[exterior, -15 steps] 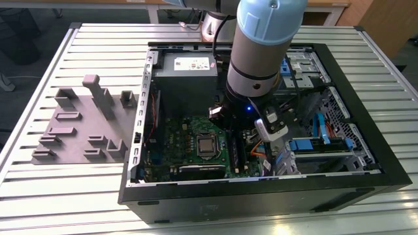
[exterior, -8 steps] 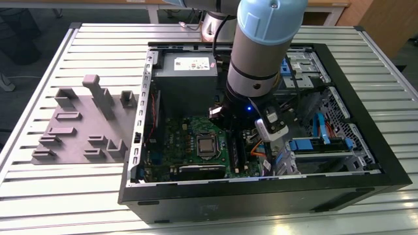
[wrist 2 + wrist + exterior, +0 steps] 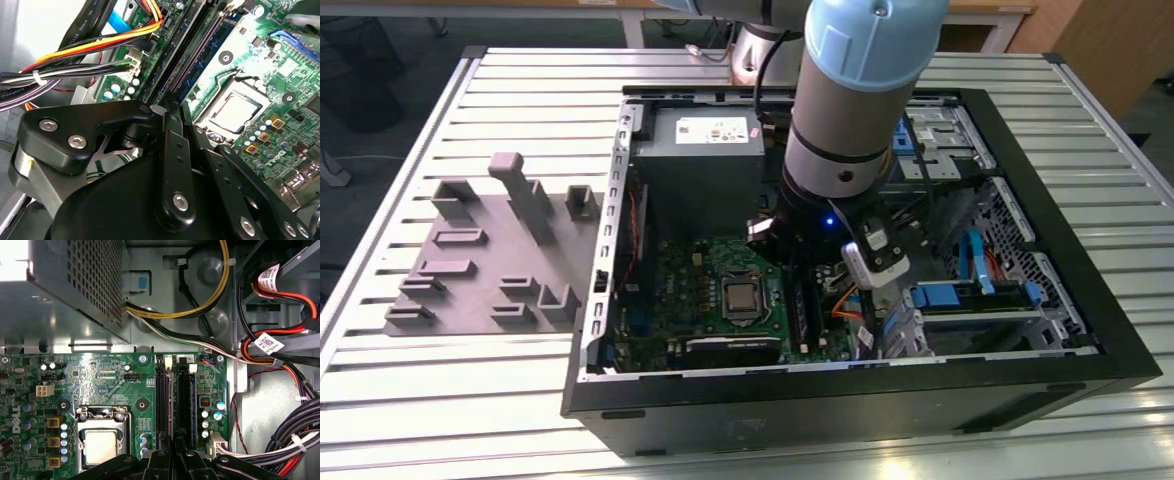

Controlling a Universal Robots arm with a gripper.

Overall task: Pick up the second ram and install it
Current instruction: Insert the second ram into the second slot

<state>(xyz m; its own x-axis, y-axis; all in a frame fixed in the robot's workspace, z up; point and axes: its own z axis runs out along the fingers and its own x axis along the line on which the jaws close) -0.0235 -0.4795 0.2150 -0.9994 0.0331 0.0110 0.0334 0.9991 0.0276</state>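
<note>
Exterior view sets the arm (image 3: pixel 854 100) reaching straight down into the open computer case (image 3: pixel 1107 330), which lies on its side on the slatted counter (image 3: pixel 520 100). That leaves the motherboard (image 3: pixel 680 290) facing up, so a thin stick can go in from above. The grey fixture tray (image 3: pixel 480 260) sits on the counter outside the case, well apart from the hand.

In the first wrist view the hand (image 3: pixel 175 447) hangs directly over the two long memory slots (image 3: pixel 161 405), lined up with their length. I judge this is so that a board would meet a slot edge-on. From the hand's tip a dark, narrow strip runs away along the blue-edged slot. I take this for the second ram (image 3: pixel 183 405), seen on its thin edge. I cannot tell whether it is seated or only held just above the slot. The hand is nearly shut, but I cannot tell whether it grips the stick.

The processor socket (image 3: pixel 102 445) lies just beside the hand, on the far side of the slots from the cable bundle (image 3: pixel 295 440). The second wrist view looks from low and close past the hand's black linkage. It shows the slot contacts and how near those cables pass. Only the exterior view places the tray and the case as a whole.
</note>
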